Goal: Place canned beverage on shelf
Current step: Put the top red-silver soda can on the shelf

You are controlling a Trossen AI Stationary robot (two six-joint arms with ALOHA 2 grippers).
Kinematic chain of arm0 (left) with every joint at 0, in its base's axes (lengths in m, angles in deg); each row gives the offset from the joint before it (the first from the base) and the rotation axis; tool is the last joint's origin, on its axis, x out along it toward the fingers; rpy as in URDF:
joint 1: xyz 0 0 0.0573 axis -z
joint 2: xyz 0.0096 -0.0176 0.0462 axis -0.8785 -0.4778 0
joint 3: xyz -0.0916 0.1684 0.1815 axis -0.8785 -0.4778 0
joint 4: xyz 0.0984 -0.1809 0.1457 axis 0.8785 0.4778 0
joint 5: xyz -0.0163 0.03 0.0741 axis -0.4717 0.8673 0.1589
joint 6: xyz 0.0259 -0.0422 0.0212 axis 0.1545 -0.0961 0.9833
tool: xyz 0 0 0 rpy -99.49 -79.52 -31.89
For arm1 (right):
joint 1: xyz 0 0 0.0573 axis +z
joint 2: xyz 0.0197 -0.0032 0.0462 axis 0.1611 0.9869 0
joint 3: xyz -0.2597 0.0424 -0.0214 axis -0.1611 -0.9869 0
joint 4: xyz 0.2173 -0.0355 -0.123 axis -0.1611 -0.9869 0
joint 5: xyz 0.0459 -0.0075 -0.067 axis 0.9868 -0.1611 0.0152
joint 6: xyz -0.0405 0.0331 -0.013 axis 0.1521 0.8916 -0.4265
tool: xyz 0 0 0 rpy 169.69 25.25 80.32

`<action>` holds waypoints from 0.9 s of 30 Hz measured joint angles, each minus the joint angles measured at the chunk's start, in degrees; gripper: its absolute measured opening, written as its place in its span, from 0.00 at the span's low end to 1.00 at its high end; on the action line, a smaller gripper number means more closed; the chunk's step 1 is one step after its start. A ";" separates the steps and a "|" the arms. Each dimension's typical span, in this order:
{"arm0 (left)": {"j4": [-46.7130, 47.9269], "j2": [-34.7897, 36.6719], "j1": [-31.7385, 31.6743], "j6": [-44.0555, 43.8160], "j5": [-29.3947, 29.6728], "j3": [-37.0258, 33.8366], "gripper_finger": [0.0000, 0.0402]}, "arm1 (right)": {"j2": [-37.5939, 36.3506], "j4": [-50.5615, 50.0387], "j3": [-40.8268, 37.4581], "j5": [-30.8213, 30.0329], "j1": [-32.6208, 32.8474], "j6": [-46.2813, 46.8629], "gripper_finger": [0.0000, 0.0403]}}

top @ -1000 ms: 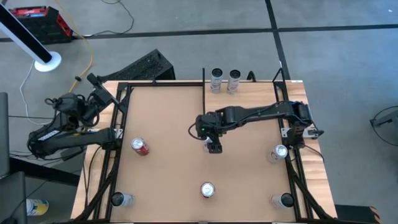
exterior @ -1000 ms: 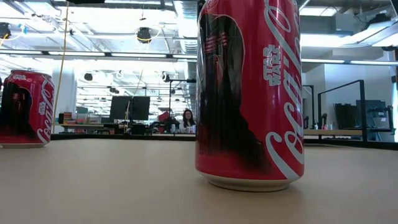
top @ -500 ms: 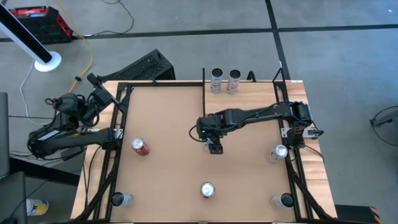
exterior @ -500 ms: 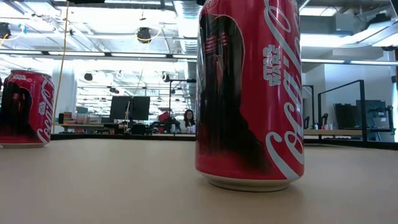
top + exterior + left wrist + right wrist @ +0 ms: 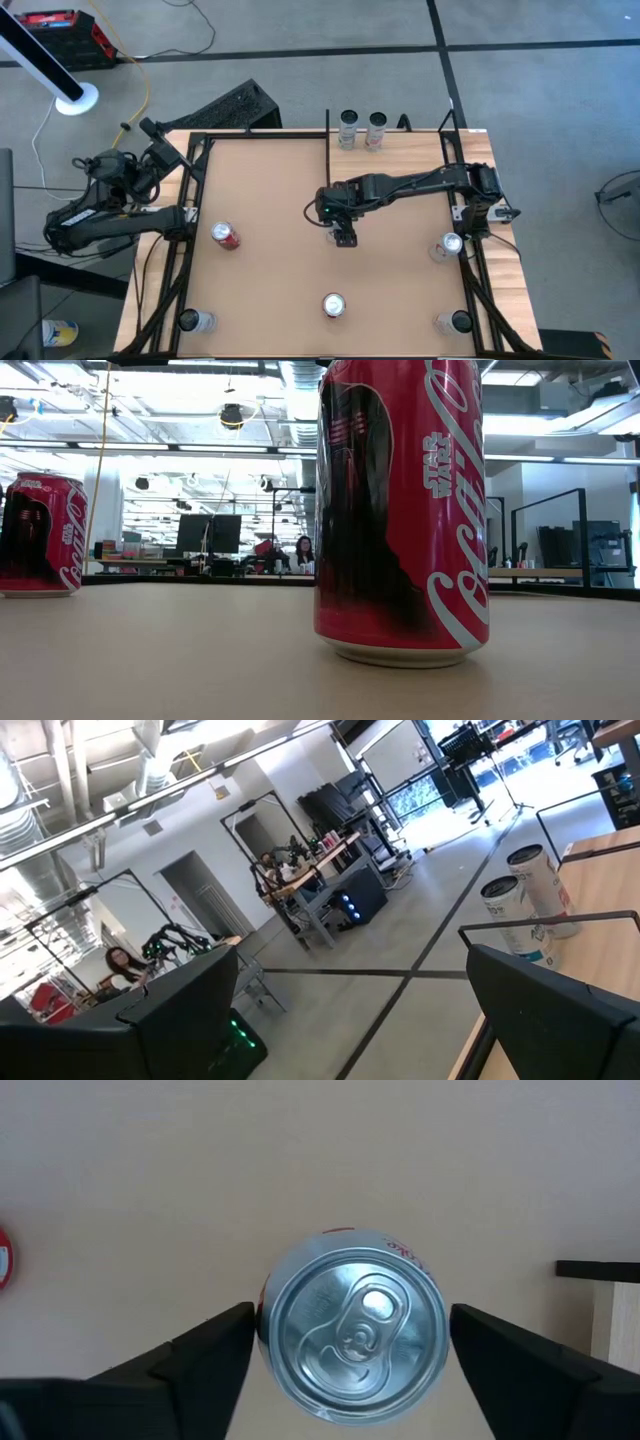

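The left gripper (image 5: 160, 150) is being held off the counter's (image 5: 270, 190) left edge, its fingers (image 5: 180, 1010) spread and empty, and it is judged to be playing no part in this step. Further right, a red can (image 5: 226, 236) is being left standing near the left rail. At the middle of the counter, the right gripper (image 5: 343, 234) is being held straight above the can (image 5: 355, 1325) to be moved. In the wrist view, the fingers (image 5: 200, 1355) are being shown spread to either side of its silver top, with no clear gap left at either side. The step in hand is judged to be the grasp. To do it well, the can should be kept centred between the fingers, and they should be lowered well past the rim onto the straight wall before being closed. They should be closed evenly, so that the can is not pushed sideways or tipped. The pressure should be kept moderate, since a thin can wall is likely to dent. Further right and at the back edge, the shelf (image 5: 420, 138) is waiting, with two cans (image 5: 361, 129) standing at its left end. The lift should be kept vertical and high enough for its black uprights to be cleared.
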 joint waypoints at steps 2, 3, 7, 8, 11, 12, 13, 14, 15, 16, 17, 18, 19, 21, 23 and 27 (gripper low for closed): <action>-0.01 0.00 0.00 0.00 0.00 0.00 0.94 | 0.00 -0.01 0.03 -0.07 0.04 -0.04 0.82; -0.01 0.00 0.00 0.02 0.00 0.00 0.94 | 0.00 -0.07 0.07 -0.10 0.02 -0.06 0.79; 0.01 0.00 0.00 0.17 0.10 0.00 0.94 | -0.04 -0.20 0.16 -0.21 0.02 -0.20 0.71; -0.01 0.00 0.00 0.17 0.16 0.00 0.94 | -0.04 -0.33 0.17 -0.21 0.04 -0.39 0.71; -0.01 0.00 0.00 0.17 0.21 0.00 0.94 | -0.68 -1.35 0.15 -0.21 0.15 -1.11 0.70; -0.01 0.00 0.00 0.17 0.21 0.00 0.94 | -0.92 -1.74 0.11 -0.21 0.15 -1.43 0.70; -0.01 0.00 0.00 0.17 0.23 0.00 0.94 | -1.03 -1.80 0.11 -0.31 0.15 -1.47 0.70; -0.01 0.00 0.00 0.17 0.22 0.00 0.94 | -1.42 -2.19 0.05 -0.41 0.03 -1.50 0.69; -0.01 0.00 0.00 0.17 0.22 0.00 0.94 | -2.26 -3.10 -0.07 -0.37 -0.23 -1.48 0.69; 0.01 -0.02 0.00 0.17 0.22 0.00 0.94 | -3.01 -3.78 -0.11 -0.36 -0.43 -1.47 0.69; -0.01 -0.02 0.00 0.17 0.22 0.00 0.94 | -3.70 -4.22 -0.03 -0.49 -0.65 -1.51 0.69; -0.03 -0.02 0.00 0.17 0.24 0.00 0.94 | -4.77 -4.78 0.00 -0.63 -0.92 -1.48 0.69; -0.01 -0.02 0.00 0.20 0.37 0.00 0.94 | -5.90 -5.55 0.00 -0.63 -1.27 -1.41 0.69; -0.03 -0.02 0.00 0.20 0.51 0.00 0.94 | -7.85 -6.89 0.00 -0.63 -2.00 -1.18 0.69; -0.01 -0.02 0.00 0.20 0.53 0.00 0.94 | -10.33 -8.65 0.00 -0.72 -2.95 -1.13 0.69; -0.02 -0.02 0.00 0.20 0.54 0.00 0.94 | -14.66 -13.33 0.07 -2.08 -5.88 -1.09 0.69</action>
